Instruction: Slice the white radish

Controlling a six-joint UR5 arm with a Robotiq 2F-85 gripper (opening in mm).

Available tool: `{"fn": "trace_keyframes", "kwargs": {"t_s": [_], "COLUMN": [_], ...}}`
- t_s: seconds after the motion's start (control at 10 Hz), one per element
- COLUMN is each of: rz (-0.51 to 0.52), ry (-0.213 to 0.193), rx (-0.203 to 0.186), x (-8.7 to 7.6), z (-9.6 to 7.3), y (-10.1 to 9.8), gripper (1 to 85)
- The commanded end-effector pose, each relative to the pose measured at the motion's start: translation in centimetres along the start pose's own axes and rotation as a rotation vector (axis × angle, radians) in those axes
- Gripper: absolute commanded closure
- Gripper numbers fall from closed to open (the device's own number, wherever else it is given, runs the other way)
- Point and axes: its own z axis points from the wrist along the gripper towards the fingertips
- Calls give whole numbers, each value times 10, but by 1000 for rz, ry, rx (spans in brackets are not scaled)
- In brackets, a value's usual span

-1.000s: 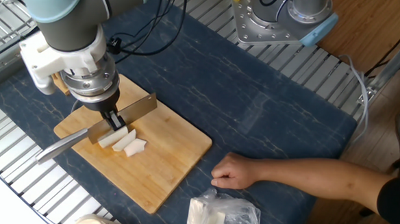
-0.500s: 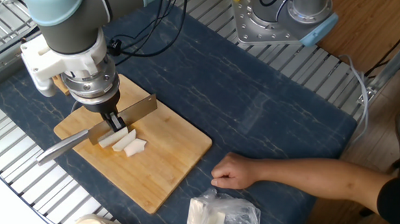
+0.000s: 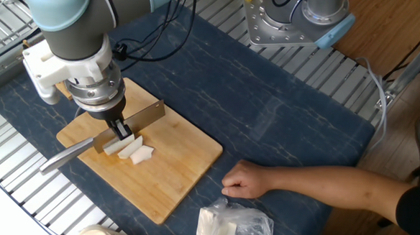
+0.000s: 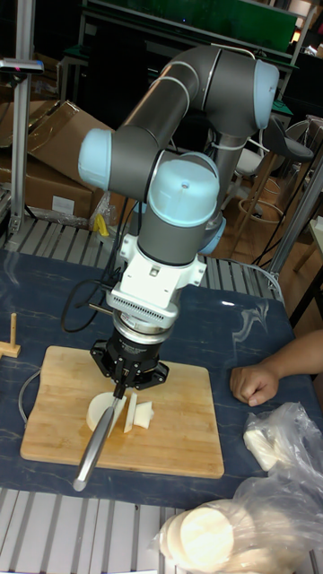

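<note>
Fixed view showed the radish (image 3: 130, 149) lying near the middle of the board (image 3: 178, 166), already partly cut: a few white sticks and wedges sat at 5 o'clock of the blade, and in the tall fixed view a rounder uncut part (image 4: 99, 410) lay on the blade's other side. The knife (image 3: 116, 130) stood edge-down through the radish, its steel blade running toward 2 o'clock and its grey handle (image 3: 64, 155) reaching toward 8 o'clock, past the board's edge. That placement suited slicing: the cut pieces fell clear to one side while the rest waited under the blade.

The tool (image 3: 121, 129) was clenched on the knife, its black fingers pinching the blade's spine from above, just over the radish. I judged the grip was taken at mid-blade so that downward force went straight into the cut.

The arm (image 4: 179, 224) hung nearly vertical over the board, wrist pointing down, elbow raised behind it in the tall fixed view.

The board rested on the blue mat (image 3: 268, 106) covering the tabletop. A person's hand (image 3: 246, 180) lay in a loose fist on the mat at 3 o'clock of the board, well apart from the blade. Plastic bags (image 4: 269, 466) holding more white pieces sat at about 5 o'clock.
</note>
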Motion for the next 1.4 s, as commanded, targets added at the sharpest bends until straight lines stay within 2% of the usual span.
{"fn": "trace_keyframes", "kwargs": {"t_s": [0.0, 0.2, 0.5, 0.8, 0.9, 1.1, 1.3], "rz": [4, 1, 3, 17, 11, 0, -3], "ry": [-11, -26, -31, 10, 10, 19, 38], "rx": [-11, -7, -10, -23, -31, -22, -23], "x": [-4, -6, -5, 9, 10, 9, 14], "z": [4, 11, 11, -13, -12, -12, -24], "y": [2, 0, 5, 20, 20, 19, 21], "gripper": [847, 847, 847, 847, 847, 847, 847]}}
